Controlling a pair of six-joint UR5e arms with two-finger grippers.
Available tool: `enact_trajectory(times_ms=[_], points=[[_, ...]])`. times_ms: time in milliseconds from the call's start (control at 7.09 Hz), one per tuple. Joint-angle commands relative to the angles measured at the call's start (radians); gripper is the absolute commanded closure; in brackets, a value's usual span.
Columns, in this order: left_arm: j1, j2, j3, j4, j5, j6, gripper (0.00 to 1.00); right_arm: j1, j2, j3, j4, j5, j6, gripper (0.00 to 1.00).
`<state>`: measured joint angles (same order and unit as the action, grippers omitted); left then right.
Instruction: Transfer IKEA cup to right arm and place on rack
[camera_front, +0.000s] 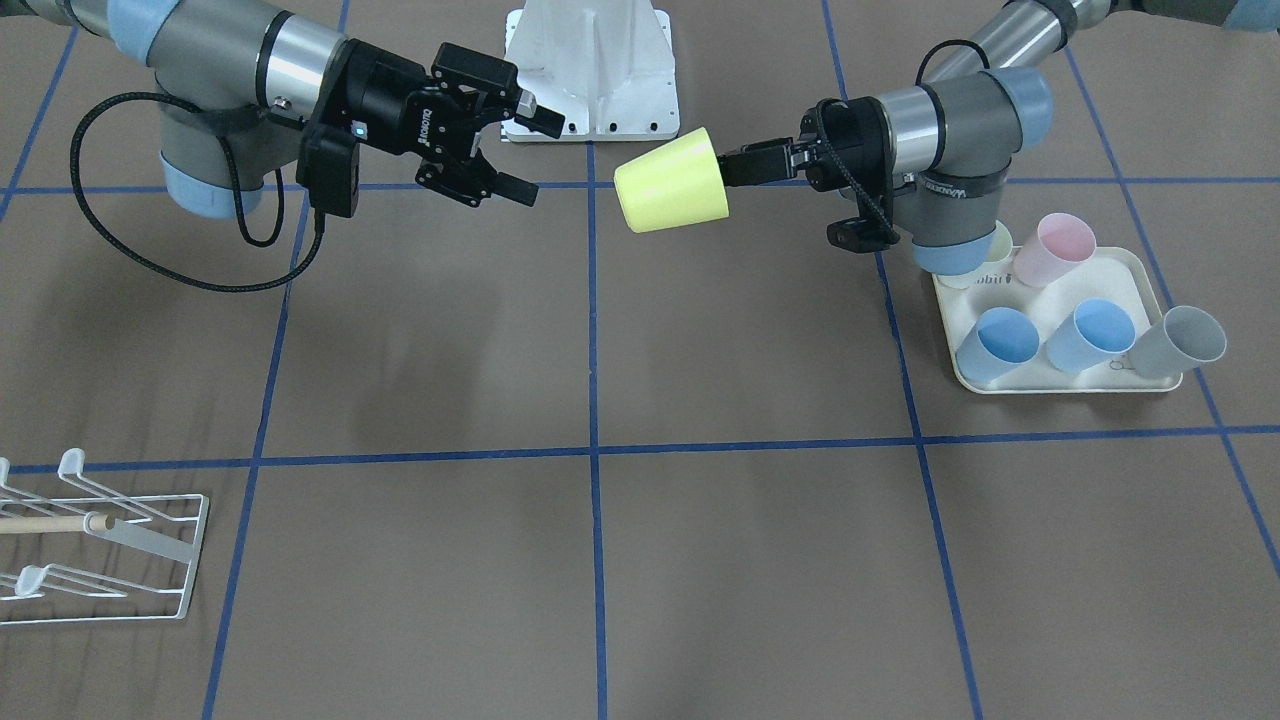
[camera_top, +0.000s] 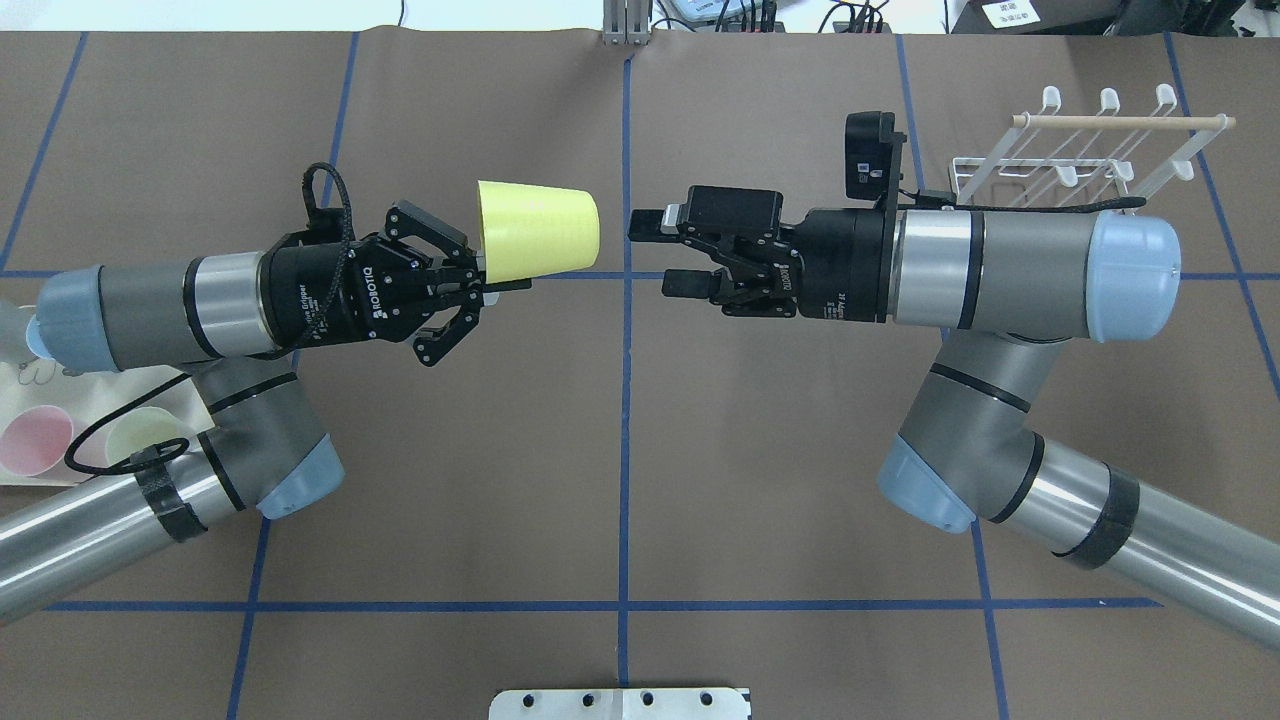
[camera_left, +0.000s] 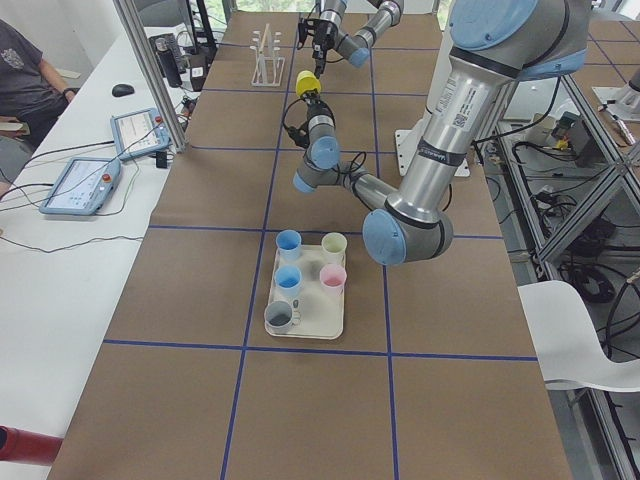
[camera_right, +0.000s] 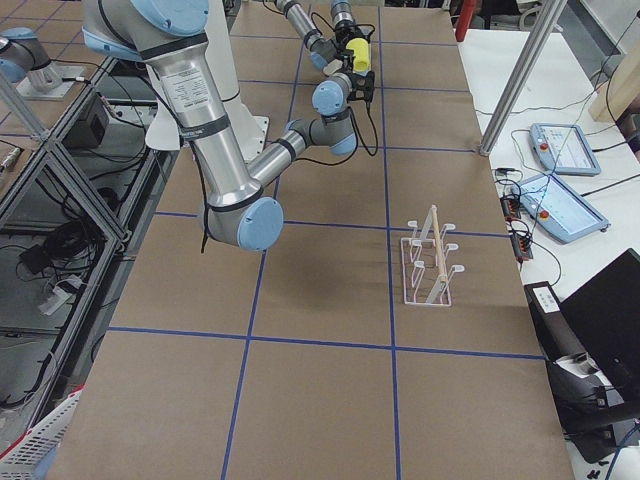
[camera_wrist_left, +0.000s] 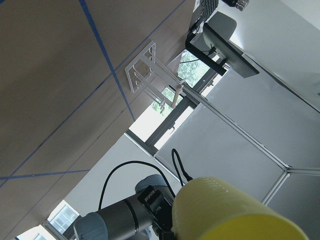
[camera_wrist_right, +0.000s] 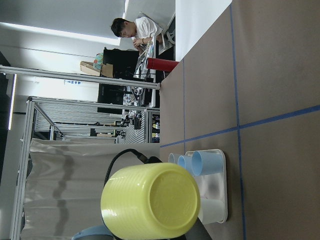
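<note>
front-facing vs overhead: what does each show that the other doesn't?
Front-facing only: the whole tray, with two blue cups and a grey cup.
Overhead only: the rack at full width (the front-facing view crops it), with both ends of its dowel, partly behind the right arm.
Both: the left gripper shut on the yellow cup at its rim. The right gripper is open, facing the cup's base without touching it. The pink cup also shows in both.

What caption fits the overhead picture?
Left gripper holds out a yellow cup toward the open right gripper.
</note>
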<state>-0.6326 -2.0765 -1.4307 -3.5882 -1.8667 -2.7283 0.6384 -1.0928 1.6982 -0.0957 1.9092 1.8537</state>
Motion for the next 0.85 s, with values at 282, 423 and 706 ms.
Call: enact_trajectory(times_ms=[282,423,706], points=[[0.087,-0.017,-0.014,-0.072,0.087,-0.007,1.0,-0.037,0.013,0.0,0.039,-0.061,0.001,0.01],[0.106,-0.019,-0.014,-0.073,0.096,-0.007,1.0,-0.037,0.014,0.0,0.042,-0.061,0.002,0.01],[0.106,-0.024,-0.02,-0.073,0.101,-0.007,1.0,-0.048,0.013,0.0,0.068,-0.061,0.002,0.03]])
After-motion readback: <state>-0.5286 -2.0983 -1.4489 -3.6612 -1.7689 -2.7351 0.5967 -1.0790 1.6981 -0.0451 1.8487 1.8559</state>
